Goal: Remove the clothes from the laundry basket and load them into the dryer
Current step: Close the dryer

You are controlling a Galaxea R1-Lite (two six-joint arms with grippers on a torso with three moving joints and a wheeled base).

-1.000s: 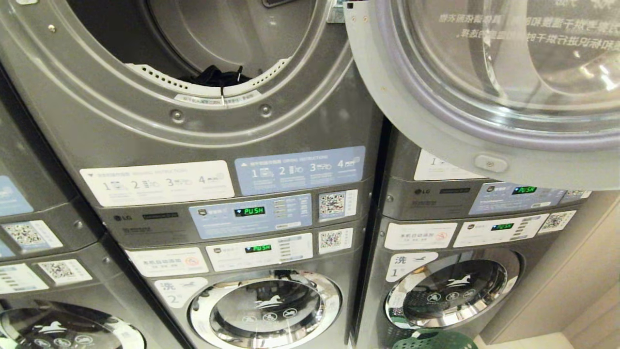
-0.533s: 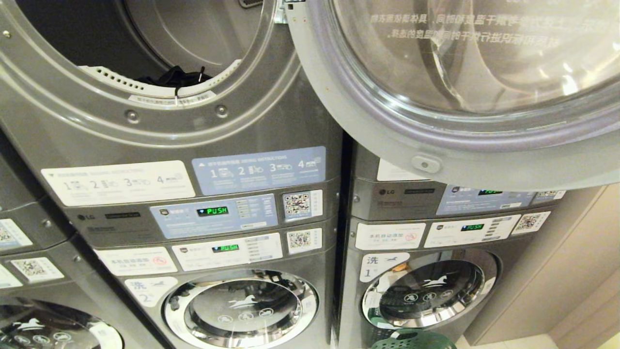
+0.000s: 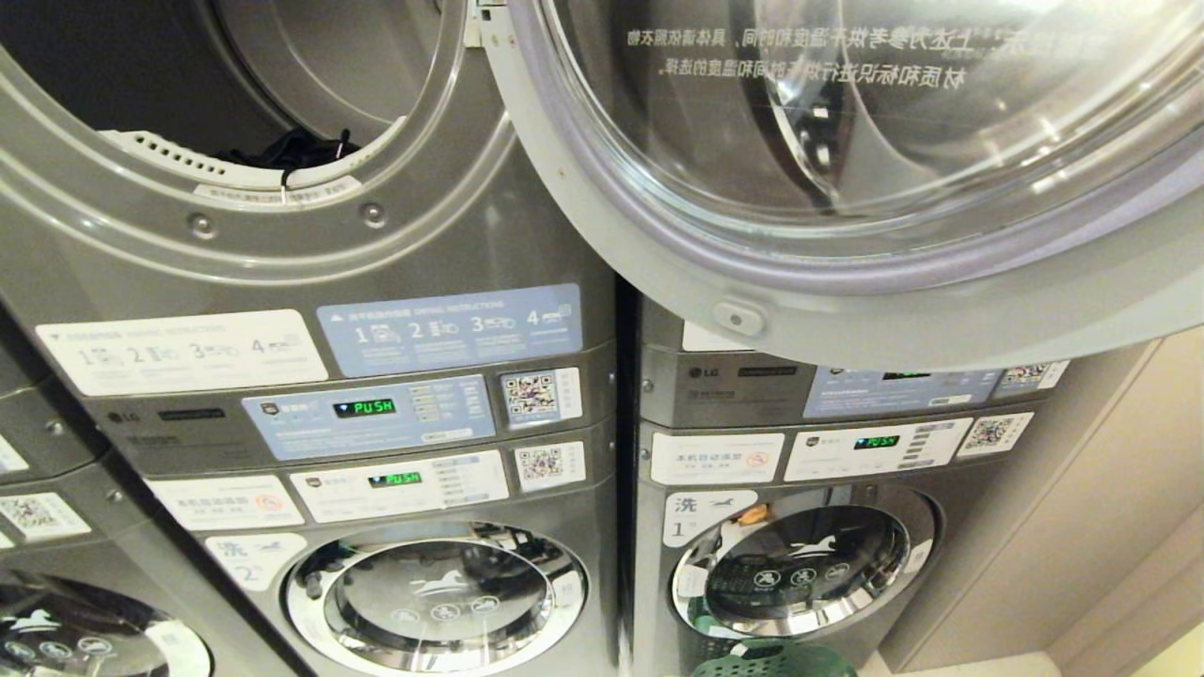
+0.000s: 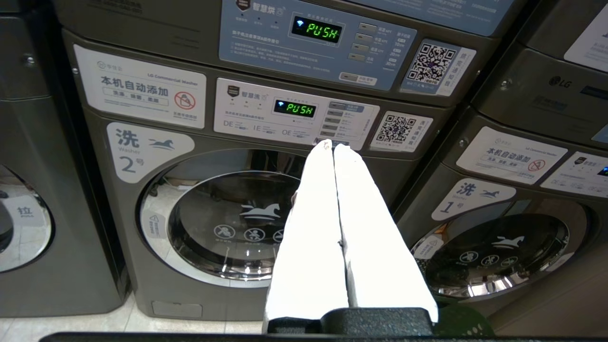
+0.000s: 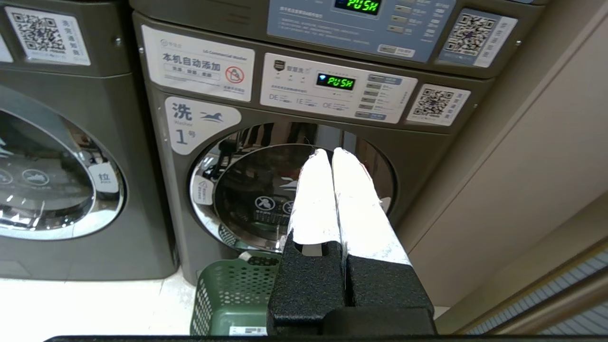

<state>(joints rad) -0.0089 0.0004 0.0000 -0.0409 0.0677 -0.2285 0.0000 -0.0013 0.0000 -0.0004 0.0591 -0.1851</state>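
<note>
The upper dryer (image 3: 310,235) stands open, and dark clothes (image 3: 287,150) lie at the front of its drum. Its round glass door (image 3: 847,169) is swung out to the right. The green laundry basket (image 5: 232,297) stands on the floor before washer number 1 (image 5: 294,190); its rim (image 3: 771,658) shows at the bottom of the head view. My left gripper (image 4: 333,144) is shut and empty, held level in front of washer number 2 (image 4: 223,223). My right gripper (image 5: 328,152) is shut and empty above the basket. Neither arm shows in the head view.
Stacked grey machines fill the view, with a further stack (image 3: 38,527) at the left. A beige wall (image 5: 522,190) runs along the right of the basket. Pale floor (image 5: 85,308) lies in front of the machines.
The whole head view has shifted: the machines and the open door now sit further left in the picture, so the camera has moved right. No thing has visibly moved on its own.
</note>
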